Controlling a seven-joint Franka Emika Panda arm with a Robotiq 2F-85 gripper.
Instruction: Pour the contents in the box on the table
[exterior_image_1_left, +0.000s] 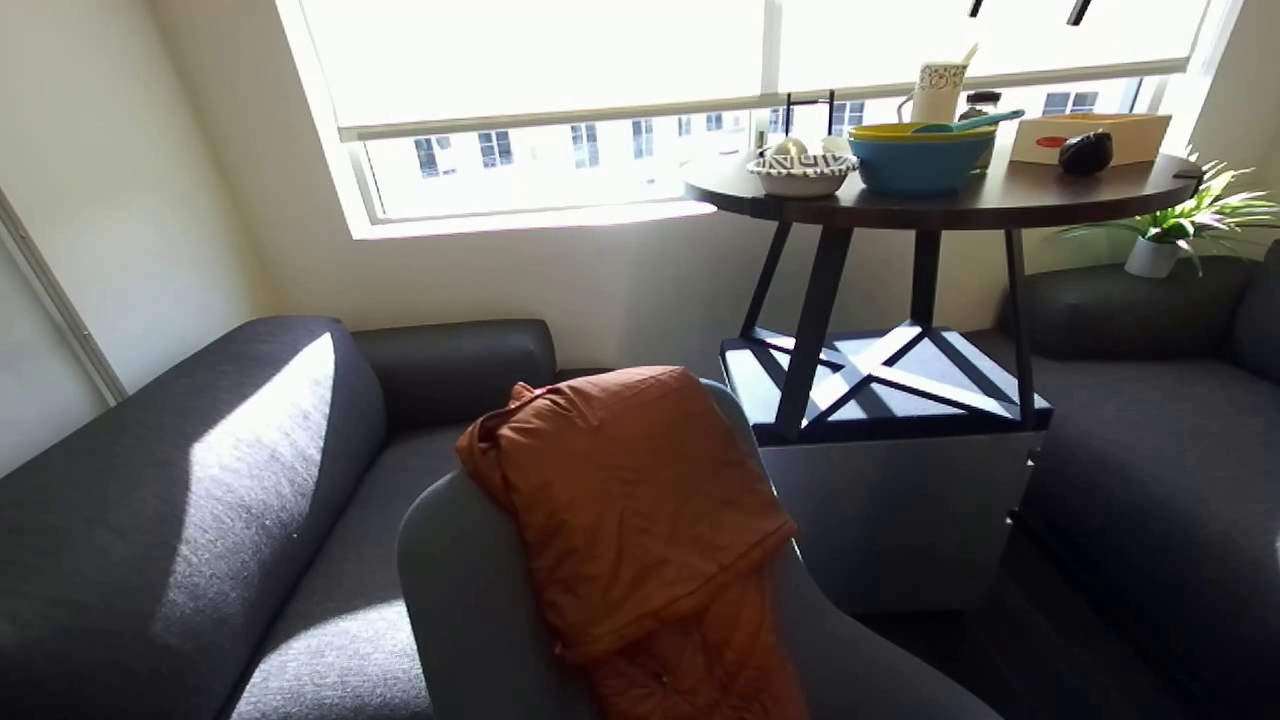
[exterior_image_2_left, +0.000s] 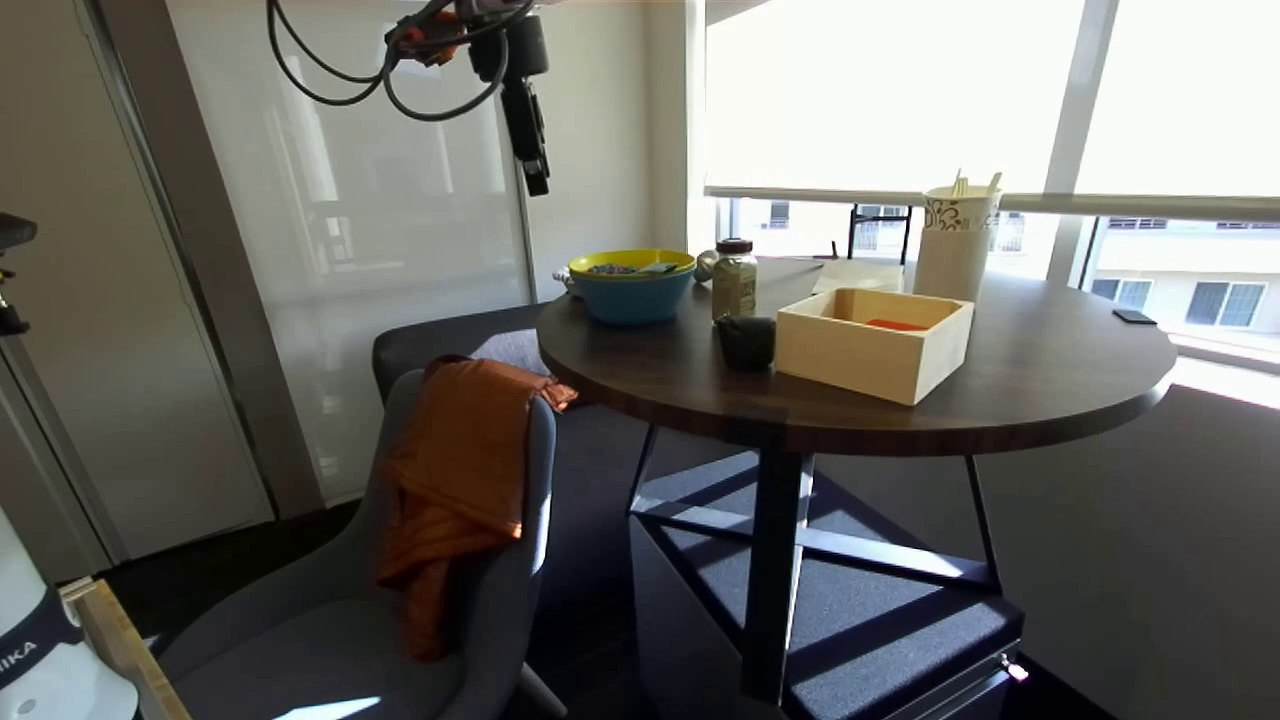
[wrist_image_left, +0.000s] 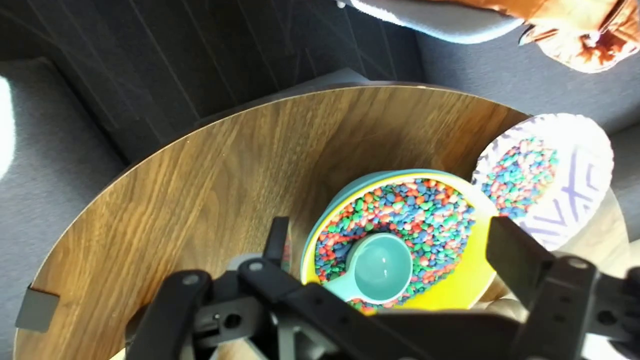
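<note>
The tan box (exterior_image_2_left: 850, 350) stands open-topped on the dark round table (exterior_image_2_left: 1060, 370), with something red-orange inside. The box also shows in an exterior view (exterior_image_1_left: 1138, 140). A yellow bowl (wrist_image_left: 455, 285) nested in a blue bowl (exterior_image_2_left: 636, 298) holds multicoloured pebbles (wrist_image_left: 430, 215). A teal scoop (wrist_image_left: 382, 267) lies on the pebbles, and its cup looks empty. My gripper (wrist_image_left: 389, 227) is open above the bowl, its fingers apart on either side with nothing between them. The gripper hangs well above table height in both exterior views (exterior_image_2_left: 537, 180) (exterior_image_1_left: 1026, 12). The scoop handle's end is hidden behind a finger in the wrist view.
A patterned paper bowl (wrist_image_left: 575, 200) with pebbles stands beside the blue bowl. A glass jar (exterior_image_2_left: 735, 285), a black cup (exterior_image_2_left: 747, 343) and a tall white cup (exterior_image_2_left: 955, 245) with cutlery stand near the box. A chair with an orange jacket (exterior_image_2_left: 460, 460) is beside the table.
</note>
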